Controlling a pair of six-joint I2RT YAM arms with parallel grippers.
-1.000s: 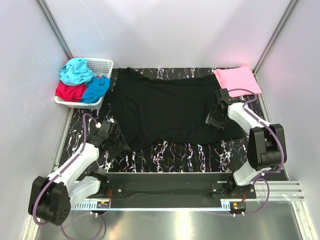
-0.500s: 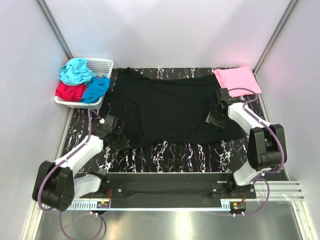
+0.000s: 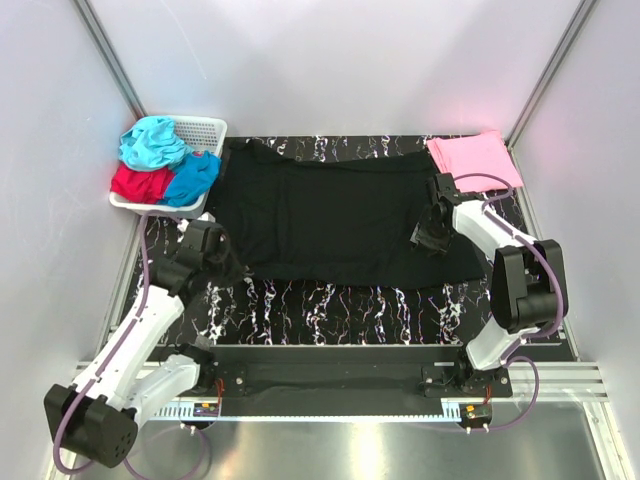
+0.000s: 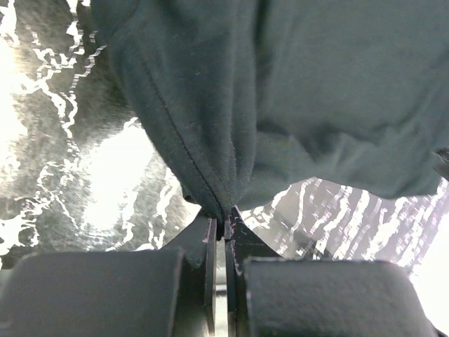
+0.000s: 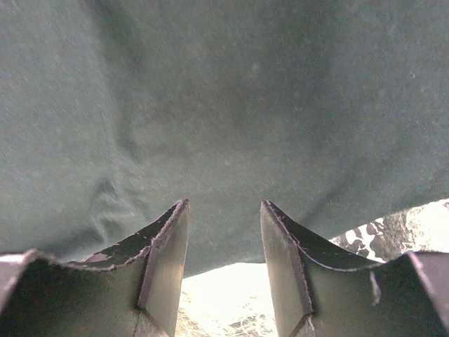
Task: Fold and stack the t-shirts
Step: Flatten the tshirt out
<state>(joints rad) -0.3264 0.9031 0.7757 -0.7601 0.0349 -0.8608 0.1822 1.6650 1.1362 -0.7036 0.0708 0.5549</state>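
Nearest on the left, the left gripper (image 4: 223, 228) has its jaws pinched tight on a gathered edge of the large black cloth t-shirt (image 3: 340, 215). The fabric rises into a peak at the pinch, lifted off the black white-veined marble-pattern table (image 3: 330, 305). That hold looks meant to carry the near-left part of the shirt over for a fold.

Slightly farther and to the right, the right gripper (image 5: 224, 205) hangs over the shirt's right side with its jaws apart. No cloth lies between them, so it seems poised to take a matching edge.

The black shirt itself lies spread across the middle of the table, mostly flat, which suits folding in place.

At the far right corner a flat, folded pink t-shirt (image 3: 475, 160) rests just beyond the black one, probably the start of the stack.

At the far left, a white plastic lattice basket (image 3: 205, 128) holds crumpled teal (image 3: 150, 140), red (image 3: 135, 185) and blue (image 3: 192, 178) t-shirts, evidently waiting their turn.
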